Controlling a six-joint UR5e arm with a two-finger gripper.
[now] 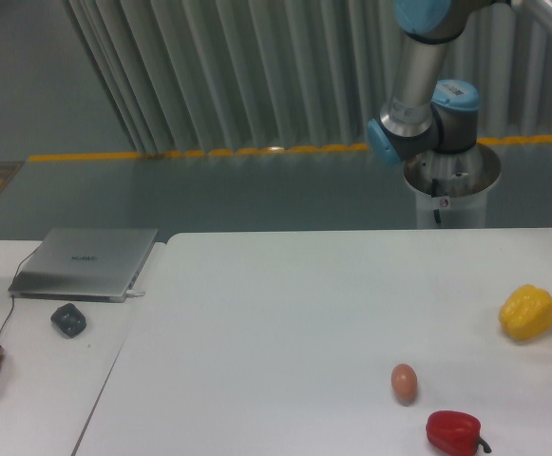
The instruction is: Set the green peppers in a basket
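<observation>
The yellow pepper (68, 319) sat at the right of the table, untouched; no basket or gripper showed. The arm (418, 85) probably needed to reach it first.

The robot arm (418, 71) is built of silvery-grey metal tubes joined by dark grey housings with light-blue round caps, and it rises from a pale cylindrical pedestal (451, 195) bearing a small red-and-white sticker and a thin dark cable down its front.
</observation>
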